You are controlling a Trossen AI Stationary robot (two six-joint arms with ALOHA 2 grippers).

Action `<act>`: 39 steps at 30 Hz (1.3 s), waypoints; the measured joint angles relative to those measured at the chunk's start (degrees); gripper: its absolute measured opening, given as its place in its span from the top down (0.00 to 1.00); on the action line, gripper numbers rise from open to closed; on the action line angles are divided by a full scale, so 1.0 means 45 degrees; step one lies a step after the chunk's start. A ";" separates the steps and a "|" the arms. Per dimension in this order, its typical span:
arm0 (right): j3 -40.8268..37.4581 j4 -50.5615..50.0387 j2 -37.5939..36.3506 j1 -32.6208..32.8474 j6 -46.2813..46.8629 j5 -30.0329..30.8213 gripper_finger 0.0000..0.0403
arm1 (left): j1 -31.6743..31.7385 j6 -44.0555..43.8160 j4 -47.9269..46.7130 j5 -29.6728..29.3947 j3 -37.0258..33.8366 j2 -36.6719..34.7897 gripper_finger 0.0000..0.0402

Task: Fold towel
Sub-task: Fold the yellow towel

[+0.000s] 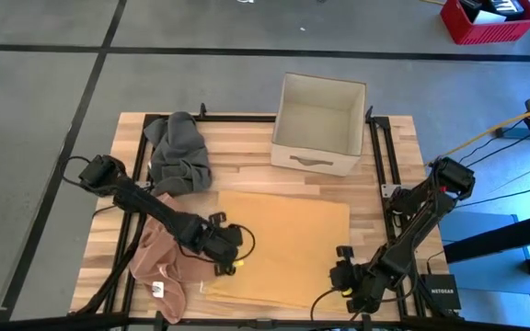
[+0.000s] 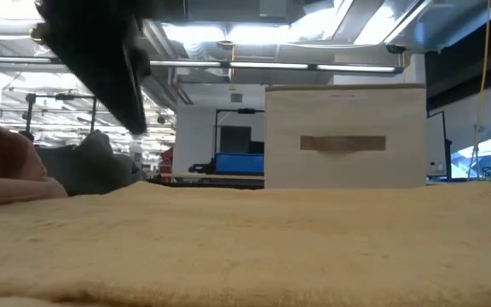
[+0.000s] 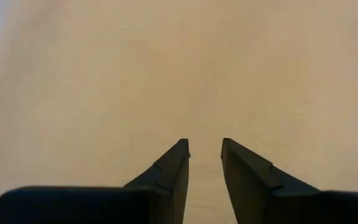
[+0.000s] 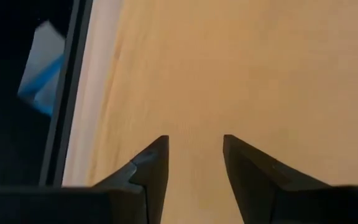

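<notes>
High view: the yellow towel (image 1: 279, 244) lies flat on the wooden desk (image 1: 247, 175), between both arms and just in front of the white fabric box (image 1: 318, 124). The left tool (image 1: 233, 250) sits at the towel's left edge, near its front corner; the right tool (image 1: 350, 285) sits at the front right corner. A grey cloth (image 1: 178, 152) is heaped at the back left, a pink cloth (image 1: 159, 267) at the front left, touching or just beside the towel.

Low view: the towel (image 2: 245, 239) fills the foreground, the box (image 2: 344, 136) standing behind it, the other 2 cloths off to one side.

Left wrist view: the left tool (image 3: 205, 152) shows a narrow gap between its fingers with bare towel (image 3: 179, 68) beyond; nothing is pinched.

Right wrist view: the right tool (image 4: 195, 149) is parted somewhat wider, above the towel (image 4: 241, 68) close to its edge, holding nothing.

Likely risks: with jaws this narrow, either tool may skate over the pile and catch no fabric. 1 tool gripping while the other misses would drag the towel askew. The left tool could also snag the pink cloth, lying so close.
</notes>
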 joint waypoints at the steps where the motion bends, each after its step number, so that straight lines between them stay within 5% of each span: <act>1: 0.0009 0.0066 -0.0034 0.0000 -0.0007 0.0346 0.62 | -0.0198 -0.0093 -0.0029 0.0293 0.0176 0.0000 0.78; 10: -0.0510 -0.0619 0.0264 0.0015 0.0851 -0.0340 0.62 | -0.1766 -0.1949 -0.0326 0.1127 -0.0945 0.0580 0.78; 24: -0.1830 -0.1104 0.0194 0.0000 0.1793 -0.1785 0.62 | -0.1777 -0.3114 0.0048 0.2146 -0.1672 0.0993 0.78; 31: -0.1378 -0.1628 -0.0084 0.0005 0.1670 -0.1714 0.62 | -0.1436 -0.2854 0.0488 0.3038 -0.1217 0.0823 0.78; 39: -0.0173 -0.1954 -0.0501 -0.0006 0.1785 -0.1213 0.62 | -0.1353 -0.0998 0.0583 0.2532 0.0268 0.0183 0.78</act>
